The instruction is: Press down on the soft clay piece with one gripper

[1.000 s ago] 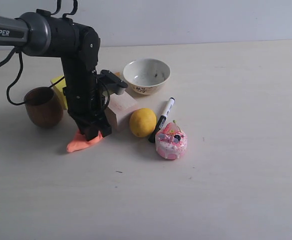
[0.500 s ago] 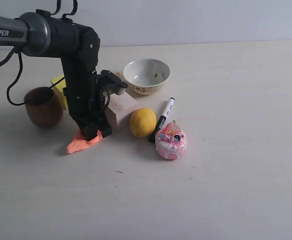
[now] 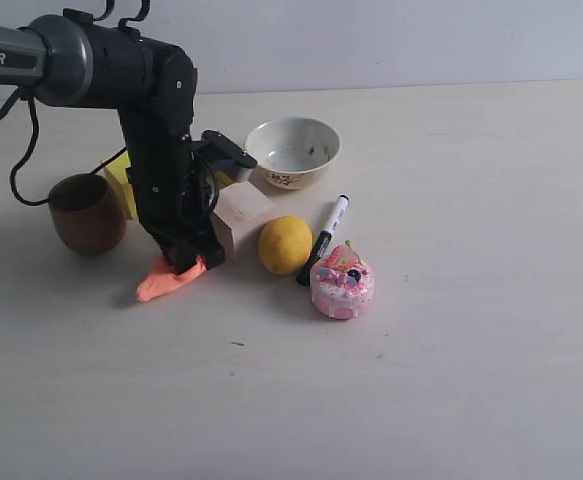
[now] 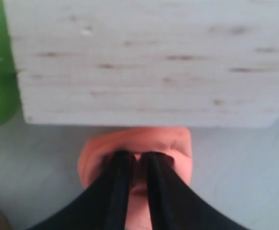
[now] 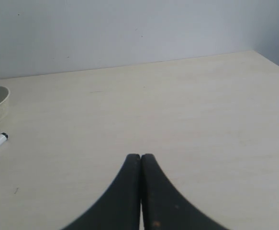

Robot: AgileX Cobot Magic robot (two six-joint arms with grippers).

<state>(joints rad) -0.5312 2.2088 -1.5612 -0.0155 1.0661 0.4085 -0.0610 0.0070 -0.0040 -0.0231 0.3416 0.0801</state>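
Observation:
The soft clay piece (image 3: 161,283) is a flat salmon-orange blob on the table, just in front of the wooden cube (image 3: 239,215). My left gripper (image 3: 193,262) points straight down onto the clay's end nearest the cube. In the left wrist view its fingers (image 4: 120,165) stand almost together with only a thin slit, tips sunk into the dented clay (image 4: 177,148) below the cube (image 4: 149,62). My right gripper (image 5: 140,157) is shut and holds nothing, over bare table; the exterior view does not show it.
A brown cup (image 3: 86,212) and a yellow wedge (image 3: 119,175) stand left of the arm. A lemon (image 3: 285,245), a marker (image 3: 323,240), a pink toy cake (image 3: 342,283) and a white bowl (image 3: 293,150) lie to the right of the cube.
The left arm has risen slightly and leaned a little left, its tips still on the clay. The clay's end under the tips sits a bit higher than before.

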